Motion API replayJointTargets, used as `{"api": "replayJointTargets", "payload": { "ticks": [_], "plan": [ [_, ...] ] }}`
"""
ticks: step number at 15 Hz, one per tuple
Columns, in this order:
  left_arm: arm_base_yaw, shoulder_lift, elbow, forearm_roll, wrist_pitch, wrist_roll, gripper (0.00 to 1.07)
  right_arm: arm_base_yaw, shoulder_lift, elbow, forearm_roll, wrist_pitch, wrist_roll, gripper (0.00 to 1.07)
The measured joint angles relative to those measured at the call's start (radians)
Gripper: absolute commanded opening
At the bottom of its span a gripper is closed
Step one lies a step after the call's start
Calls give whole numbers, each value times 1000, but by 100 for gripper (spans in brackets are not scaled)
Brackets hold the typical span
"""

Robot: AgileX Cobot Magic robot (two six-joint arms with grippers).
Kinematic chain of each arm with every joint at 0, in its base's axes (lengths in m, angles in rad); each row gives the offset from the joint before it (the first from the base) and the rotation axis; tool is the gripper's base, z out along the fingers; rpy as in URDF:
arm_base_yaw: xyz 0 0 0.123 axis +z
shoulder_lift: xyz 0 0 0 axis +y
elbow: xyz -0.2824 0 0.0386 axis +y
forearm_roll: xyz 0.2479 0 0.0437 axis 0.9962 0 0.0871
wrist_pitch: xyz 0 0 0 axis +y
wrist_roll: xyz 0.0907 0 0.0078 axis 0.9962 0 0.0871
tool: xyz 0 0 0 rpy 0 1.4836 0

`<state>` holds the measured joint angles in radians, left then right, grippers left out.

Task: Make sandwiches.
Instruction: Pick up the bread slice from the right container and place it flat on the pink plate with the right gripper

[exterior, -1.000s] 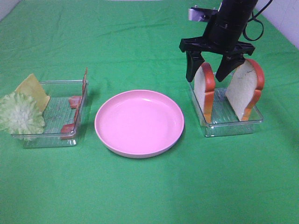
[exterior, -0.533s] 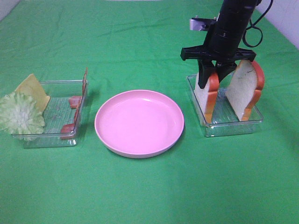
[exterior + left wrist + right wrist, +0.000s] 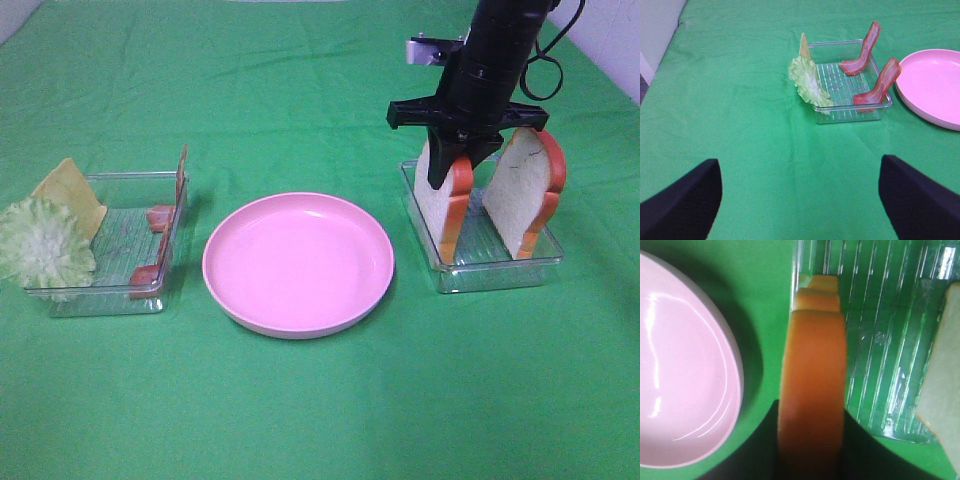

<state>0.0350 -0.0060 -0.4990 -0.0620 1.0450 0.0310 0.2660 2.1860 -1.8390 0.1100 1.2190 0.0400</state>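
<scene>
Two white bread slices with orange-red crust stand upright in the right clear tray (image 3: 500, 272). My right gripper (image 3: 452, 168) is shut on the top of the left slice (image 3: 432, 200); in the right wrist view its crust (image 3: 814, 380) sits between the dark fingers (image 3: 860, 450). The other slice (image 3: 520, 190) stands free beside it. Lettuce (image 3: 42, 245), cheese (image 3: 72, 195) and bacon strips (image 3: 165, 235) are in the left tray (image 3: 110, 297). My left gripper (image 3: 800, 200) is open and empty, hovering short of that tray (image 3: 850, 112); it is out of the high view.
A round pink plate (image 3: 298, 262) lies empty between the two trays on the green cloth. In the left wrist view the lettuce (image 3: 810, 85) leans over the tray's near wall and two bacon strips (image 3: 882, 82) stand on end.
My right gripper has come down over the left bread slice and its jaws have closed on it. That slice has tipped a little to the right; the other slice, trays and plate have not moved.
</scene>
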Motion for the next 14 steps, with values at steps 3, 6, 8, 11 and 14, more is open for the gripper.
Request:
{"api": "replayJointTargets", "payload": {
  "ticks": [3, 6, 8, 11, 14],
  "plan": [
    [0, 0, 0, 0, 0, 0, 82, 0, -68, 0, 0, 0, 0, 0],
    [0, 0, 0, 0, 0, 0, 82, 0, -185, 0, 10, 2, 0, 0],
    [0, 0, 0, 0, 0, 0, 82, 0, -247, 0, 81, 2, -1, 0],
    [0, 0, 0, 0, 0, 0, 82, 0, -287, 33, 277, 2, -73, 0],
    [0, 0, 0, 0, 0, 0, 82, 0, -285, 243, 558, -61, -223, 0]
  ]
}}
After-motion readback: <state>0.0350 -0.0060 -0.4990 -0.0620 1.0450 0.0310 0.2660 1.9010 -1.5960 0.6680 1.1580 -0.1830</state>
